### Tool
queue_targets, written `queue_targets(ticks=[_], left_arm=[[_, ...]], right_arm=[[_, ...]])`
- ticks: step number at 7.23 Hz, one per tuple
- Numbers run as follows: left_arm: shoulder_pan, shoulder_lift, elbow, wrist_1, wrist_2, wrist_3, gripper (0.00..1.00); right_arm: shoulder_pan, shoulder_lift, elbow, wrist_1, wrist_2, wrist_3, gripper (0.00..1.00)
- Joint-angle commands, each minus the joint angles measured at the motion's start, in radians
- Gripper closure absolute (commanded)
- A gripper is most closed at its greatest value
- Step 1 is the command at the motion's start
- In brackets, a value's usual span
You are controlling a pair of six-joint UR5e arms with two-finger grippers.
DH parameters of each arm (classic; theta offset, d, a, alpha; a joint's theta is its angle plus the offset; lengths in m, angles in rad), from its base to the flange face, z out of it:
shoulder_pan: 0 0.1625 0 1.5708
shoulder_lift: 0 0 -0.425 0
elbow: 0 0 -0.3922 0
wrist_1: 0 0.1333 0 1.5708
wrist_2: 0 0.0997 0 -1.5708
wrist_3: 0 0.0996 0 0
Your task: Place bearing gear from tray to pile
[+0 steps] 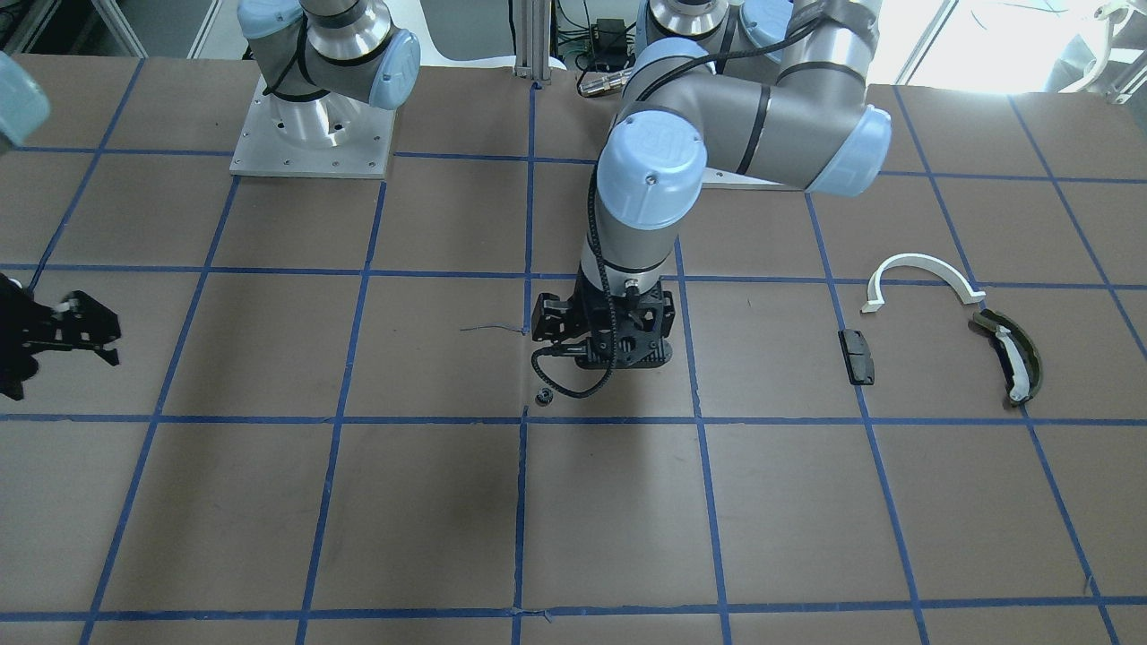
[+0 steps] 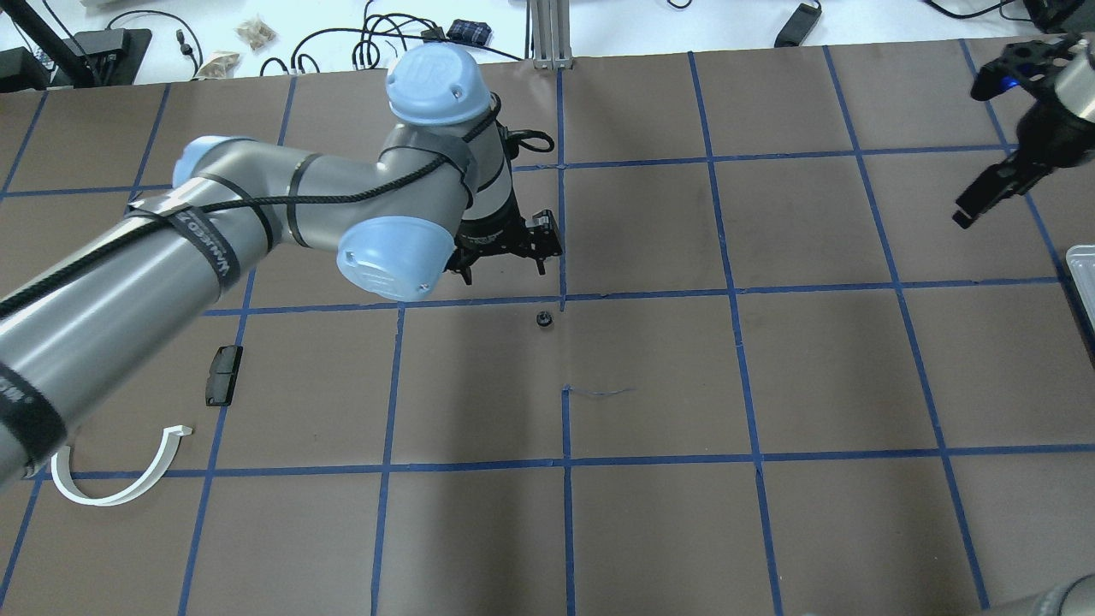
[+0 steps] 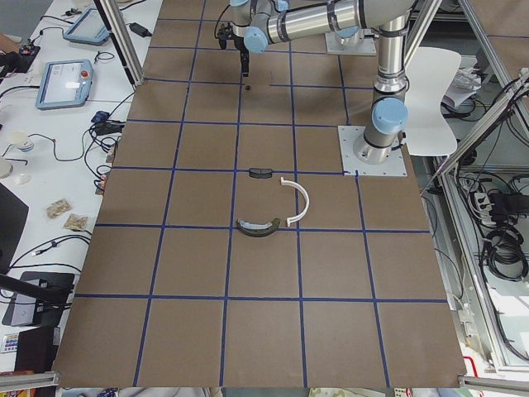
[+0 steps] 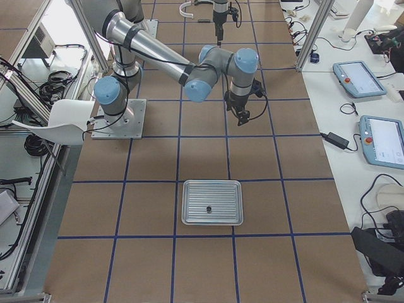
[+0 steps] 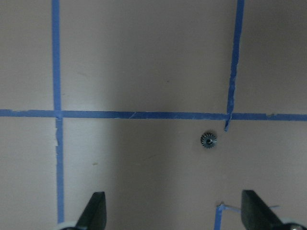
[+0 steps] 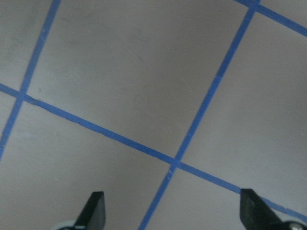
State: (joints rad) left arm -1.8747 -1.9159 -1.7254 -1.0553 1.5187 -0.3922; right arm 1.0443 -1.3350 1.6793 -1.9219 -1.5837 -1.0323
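Bearing gear [image 5: 208, 140] lay on the bench [image 1: 269, 502], just beside a blue tape crossing [image 5: 229, 116], near the left hand [image 5: 175, 213], whose fingers [image 5: 96, 213] stood wide apart and held nothing. The right hand [image 6: 173, 211] also was wide and empty, over bare bench near the tray [image 4: 212, 186]. The pile [image 1: 1011, 354] sat well apart from the gear, on the robot's left.
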Motion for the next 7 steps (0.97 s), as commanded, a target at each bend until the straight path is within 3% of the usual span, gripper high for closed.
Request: queue_targets(ticks=[1, 4, 6, 7], left_arm=[[-0.037, -0.087, -0.089, 0.211, 0.001, -0.036, 0.00], [-0.037, -0.136, -0.080, 0.270, 0.008, -0.033, 0.00], [-0.037, -0.155, -0.079, 0.270, 0.006, -0.046, 0.15], [-0.037, -0.155, -0.080, 0.268, 0.005, -0.044, 0.28]], right_arm=[[-0.220, 0.010, -0.001, -0.002, -0.024, -0.304, 0.01], [-0.358, 0.089, -0.050, -0.016, -0.041, -0.663, 0.09], [-0.423, 0.215, -0.119, -0.054, -0.006, -0.869, 0.10], [-0.440, 0.281, -0.148, -0.084, 0.011, -0.929, 0.11]])
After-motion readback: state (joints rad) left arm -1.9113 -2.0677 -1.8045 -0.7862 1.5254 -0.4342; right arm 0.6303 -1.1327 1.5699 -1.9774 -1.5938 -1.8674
